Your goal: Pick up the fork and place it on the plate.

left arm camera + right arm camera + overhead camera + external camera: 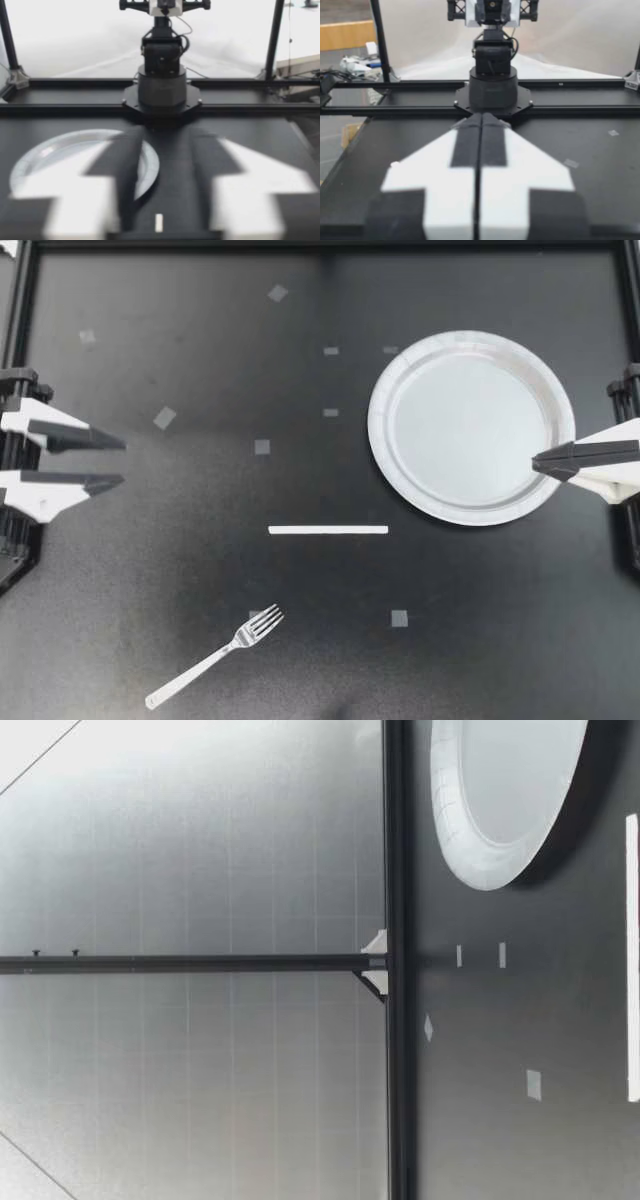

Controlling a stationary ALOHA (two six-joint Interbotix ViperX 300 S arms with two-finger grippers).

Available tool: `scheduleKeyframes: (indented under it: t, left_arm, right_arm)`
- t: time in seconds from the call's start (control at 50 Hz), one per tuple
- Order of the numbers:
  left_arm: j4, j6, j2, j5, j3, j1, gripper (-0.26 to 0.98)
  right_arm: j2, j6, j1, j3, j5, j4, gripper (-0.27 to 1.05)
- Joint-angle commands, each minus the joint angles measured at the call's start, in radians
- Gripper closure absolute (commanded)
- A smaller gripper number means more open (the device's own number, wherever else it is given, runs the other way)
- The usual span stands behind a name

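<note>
A silver fork [215,657] lies slantwise on the black table near the front edge, tines toward the upper right. The empty round silver plate [470,427] sits at the right of the table. My left gripper [123,462] hovers at the far left, open and holding nothing, far from the fork. My right gripper [537,462] is shut and empty, its tips over the plate's right rim. In the left wrist view the open gripper [165,137] points across the table at the plate [60,150]. The right wrist view shows the shut gripper [481,117]. The low view shows the plate [450,830].
A white tape strip [328,530] lies mid-table between fork and plate, with several small grey tape squares scattered around, one [399,618] right of the fork. A black frame borders the table. The other arm's base [161,85] stands opposite each wrist.
</note>
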Motion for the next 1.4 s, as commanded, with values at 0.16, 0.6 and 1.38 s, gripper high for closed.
scheduleKeyframes:
  t: [0.16, 0.6, 1.38]
  left_arm:
    - [-0.123, -0.038, 0.003, 0.158, -0.074, 0.0, 0.74]
    - [-0.212, -0.141, 0.325, 0.762, -0.327, -0.074, 0.74]
    - [-0.268, -0.653, 0.824, 0.885, -0.518, -0.387, 0.73]
  right_arm:
    - [-0.031, 0.012, -0.005, 0.018, -0.006, 0.003, 0.83]
    - [0.043, 0.018, -0.038, 0.025, 0.028, 0.052, 0.83]
    - [0.124, 0.141, -0.094, 0.058, 0.083, 0.087, 0.8]
